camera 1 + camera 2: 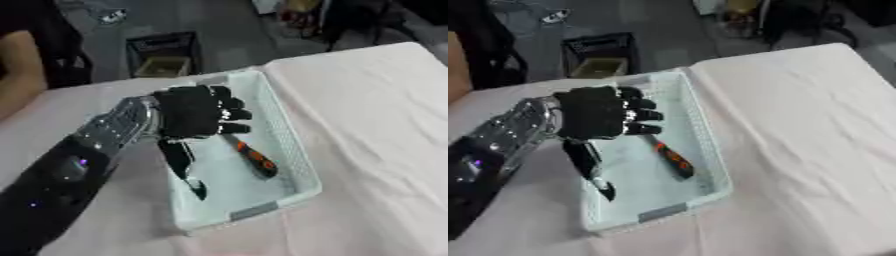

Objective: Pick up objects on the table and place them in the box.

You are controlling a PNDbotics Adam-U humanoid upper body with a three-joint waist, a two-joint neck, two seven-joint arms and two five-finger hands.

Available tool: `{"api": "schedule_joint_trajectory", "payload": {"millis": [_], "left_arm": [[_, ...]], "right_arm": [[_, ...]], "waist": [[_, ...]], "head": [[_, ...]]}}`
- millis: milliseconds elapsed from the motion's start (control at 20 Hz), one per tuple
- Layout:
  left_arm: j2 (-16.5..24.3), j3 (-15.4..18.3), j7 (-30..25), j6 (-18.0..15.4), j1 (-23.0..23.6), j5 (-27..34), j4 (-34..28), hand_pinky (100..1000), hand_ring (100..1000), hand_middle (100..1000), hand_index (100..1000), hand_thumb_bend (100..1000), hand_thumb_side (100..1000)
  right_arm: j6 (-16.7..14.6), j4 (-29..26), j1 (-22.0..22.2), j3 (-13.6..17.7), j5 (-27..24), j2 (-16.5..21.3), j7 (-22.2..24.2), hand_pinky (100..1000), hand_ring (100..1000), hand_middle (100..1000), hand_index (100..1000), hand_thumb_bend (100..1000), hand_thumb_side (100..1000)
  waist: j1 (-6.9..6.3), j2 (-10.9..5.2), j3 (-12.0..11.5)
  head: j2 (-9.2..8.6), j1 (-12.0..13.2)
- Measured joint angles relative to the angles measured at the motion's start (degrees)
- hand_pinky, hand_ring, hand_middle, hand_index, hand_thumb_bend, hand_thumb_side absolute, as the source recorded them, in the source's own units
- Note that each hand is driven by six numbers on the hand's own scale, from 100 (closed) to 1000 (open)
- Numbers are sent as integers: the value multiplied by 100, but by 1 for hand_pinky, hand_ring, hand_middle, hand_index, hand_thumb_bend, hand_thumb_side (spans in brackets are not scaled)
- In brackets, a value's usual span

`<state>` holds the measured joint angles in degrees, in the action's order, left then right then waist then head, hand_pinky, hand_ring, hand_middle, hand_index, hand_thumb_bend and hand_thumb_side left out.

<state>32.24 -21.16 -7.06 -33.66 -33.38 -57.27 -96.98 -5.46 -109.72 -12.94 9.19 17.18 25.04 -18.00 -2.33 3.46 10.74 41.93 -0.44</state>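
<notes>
Item: screwdriver (256,159), orange-and-black, lying inside the pale box (293,150) on the desk (376,125), likely stiff, light, best held mid-handle; my left robot hand (197,111) above the box, fingers outstretched, thumb hanging, holding nothing.

The left hand (194,112) hangs over the far left part of the basket (293,145), its thumb reaching down inside and blocking that side. An orange-and-black tool (256,160) lies on the basket floor to the right. Right of the basket, the cloth-covered bench (376,140) lies open.
</notes>
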Motion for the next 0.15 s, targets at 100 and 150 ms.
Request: {"api": "schedule_joint_trajectory", "payload": {"millis": [100, 150], "left_arm": [[270, 501, 108, 495, 328, 1383, -433, 762, 831, 855, 884, 754, 834], [418, 789, 192, 745, 509, 2032, -679, 759, 826, 857, 880, 708, 833]], "right_arm": [[4, 14, 1, 23, 2, 0, -15, 309, 414, 466, 686, 100, 698], [6, 16, 2, 32, 3, 0, -27, 309, 414, 467, 686, 100, 698]], "waist": [[1, 1, -65], [4, 1, -94]], "head": [[-5, -55], [-6, -88]]}}
